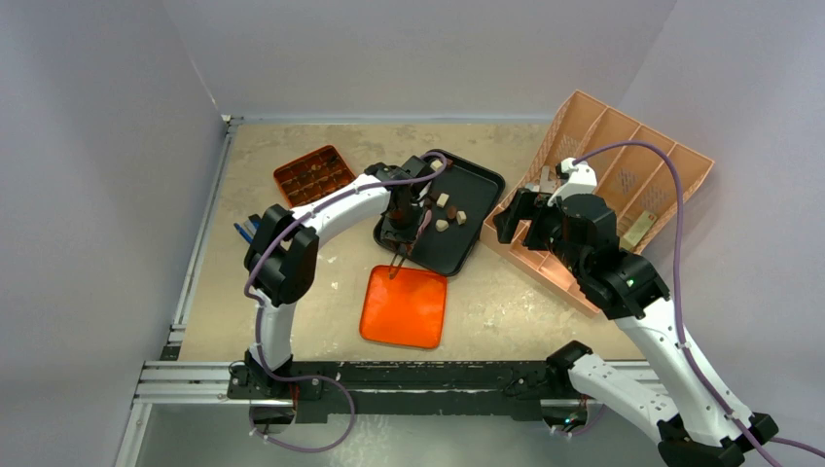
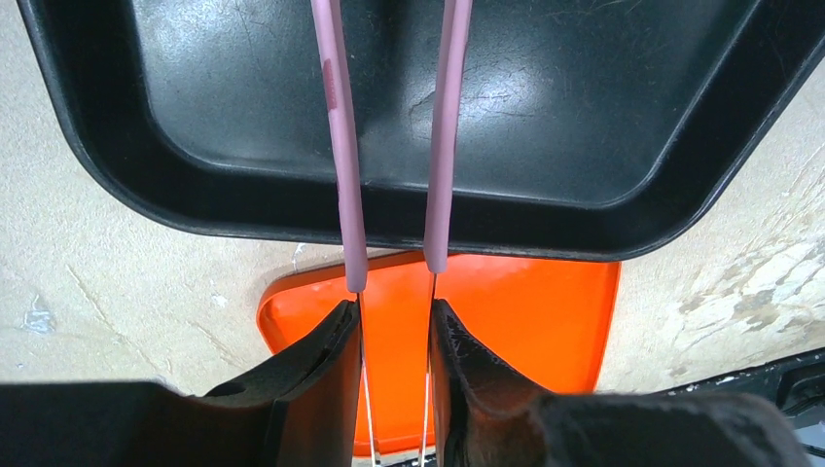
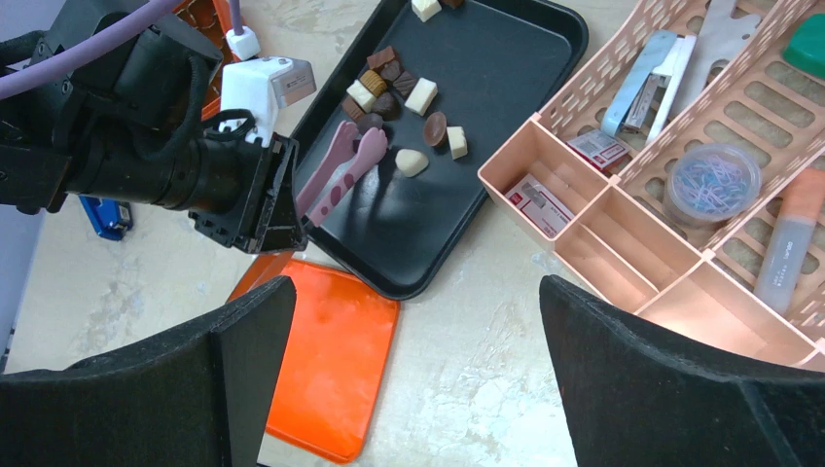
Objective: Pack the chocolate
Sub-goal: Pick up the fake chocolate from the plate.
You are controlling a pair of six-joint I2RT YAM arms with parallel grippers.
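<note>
Both grippers first: my right gripper (image 3: 413,292) gapes empty, while my left gripper (image 2: 394,311), above the orange lid (image 2: 525,311), pinches pink tweezers (image 2: 336,146). Beyond, centre of the overhead view, the chocolate (image 3: 421,95) clusters on the black tray (image 2: 584,146). It looks light, small and easily scarred, so I'd nip each piece across its flat sides. The tray rim and neighbouring pieces crowd the approach. The orange box (image 1: 313,175) sits upper left.

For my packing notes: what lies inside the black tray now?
Chocolate pieces, dark, brown and cream, lie loose in the far half of the black tray; its near half is bare. Pink tongs in the left tool reach over it, covering whatever is under their tips.
</note>
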